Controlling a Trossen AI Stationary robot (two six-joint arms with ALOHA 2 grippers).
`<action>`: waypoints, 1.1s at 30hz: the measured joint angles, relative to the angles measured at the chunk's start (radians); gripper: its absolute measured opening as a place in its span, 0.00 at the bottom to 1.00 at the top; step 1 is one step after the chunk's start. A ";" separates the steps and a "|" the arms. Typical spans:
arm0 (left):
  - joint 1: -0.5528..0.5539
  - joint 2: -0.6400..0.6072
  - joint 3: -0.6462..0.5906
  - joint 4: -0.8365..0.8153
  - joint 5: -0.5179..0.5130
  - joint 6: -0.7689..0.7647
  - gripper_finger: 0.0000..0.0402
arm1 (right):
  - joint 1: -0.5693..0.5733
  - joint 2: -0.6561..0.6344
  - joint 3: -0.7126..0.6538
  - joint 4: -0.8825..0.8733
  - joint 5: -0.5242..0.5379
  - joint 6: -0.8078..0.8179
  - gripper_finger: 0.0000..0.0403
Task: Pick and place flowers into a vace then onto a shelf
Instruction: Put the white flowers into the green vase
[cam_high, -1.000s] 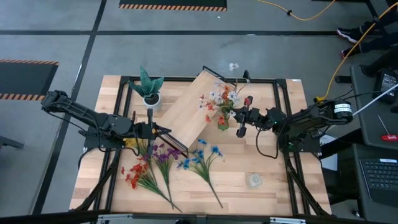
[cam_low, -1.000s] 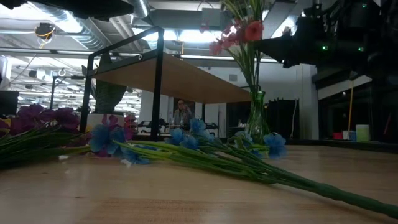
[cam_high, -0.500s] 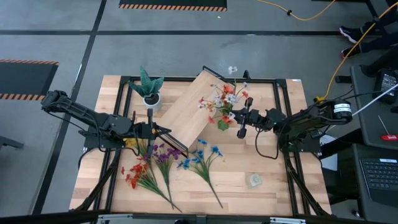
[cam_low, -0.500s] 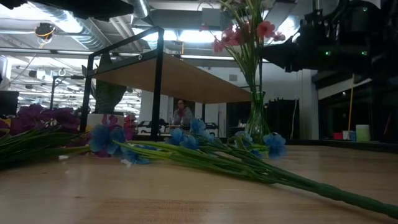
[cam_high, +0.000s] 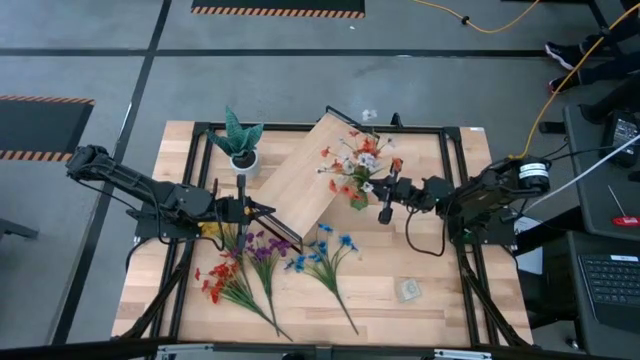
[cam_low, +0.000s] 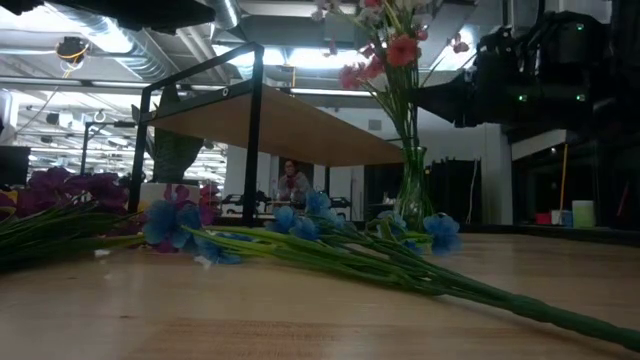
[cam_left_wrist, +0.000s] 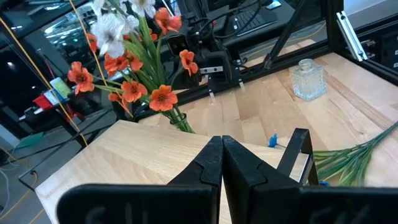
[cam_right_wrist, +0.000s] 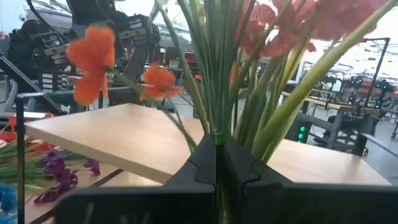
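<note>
Wooden tabletop (cam_high: 440, 300) holds everything. Shelf (cam_high: 300, 175), light-wood board on a black frame, sits diagonally at the far middle of the table, nothing on its board yet.

Left arm waits at the left side; left gripper (cam_high: 268, 210) is closed and empty, near the shelf's near-left corner. Right gripper (cam_high: 386, 192) is just right of the vase, fingers closed together; the right wrist view shows green stems right at its fingertips. Looks like it is pinched on the bunch's stems, but the hold is not certain.

Loose flowers lie flat on the near-left tabletop: red sprig (cam_high: 222, 280), purple sprig (cam_high: 262, 250), blue sprig (cam_high: 325, 255), yellow sprig. Orange, red and white bouquet (cam_high: 355, 160) stands upright in the green vase (cam_high: 358, 197), which rests on the tabletop just beside the shelf's right edge, not on it. Spiky plant in white pot (cam_high: 240, 145) is far left. Small clear glass bottle (cam_high: 408, 290) is near right.

Progress, judged: one bunch is in the vase, four sprigs still on the table, vase not yet on the shelf. Roughly early-to-mid task.
</note>
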 joint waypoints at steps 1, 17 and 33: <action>0.000 0.000 0.000 0.000 0.000 0.000 0.01 | 0.000 0.009 0.000 0.004 0.000 0.001 0.00; 0.000 0.000 0.000 0.000 0.000 0.000 0.01 | -0.002 0.083 0.018 0.040 0.029 0.010 0.07; 0.000 0.000 0.000 0.000 0.000 -0.003 0.01 | -0.001 0.081 0.018 0.034 0.029 0.081 0.29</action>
